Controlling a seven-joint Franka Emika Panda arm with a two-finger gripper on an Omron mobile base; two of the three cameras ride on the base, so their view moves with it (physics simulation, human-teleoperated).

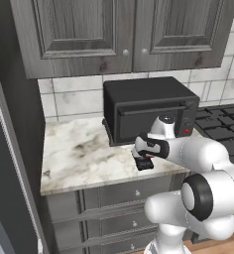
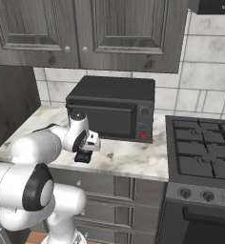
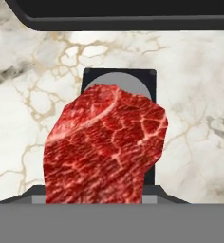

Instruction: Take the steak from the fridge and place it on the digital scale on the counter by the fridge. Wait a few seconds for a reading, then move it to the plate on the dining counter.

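The steak (image 3: 104,147), a marbled bright red slab, hangs over the digital scale (image 3: 149,78), a flat black square with a round grey platform. The scale lies on the veined marble counter (image 1: 84,154), near its front edge.

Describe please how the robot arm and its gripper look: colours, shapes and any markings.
The arm is made of glossy white, rounded segments joined by dark ring-shaped joints, one of them a large round black-rimmed cap. The gripper is a small dark block under a white hand. No cables or printed markings can be seen.
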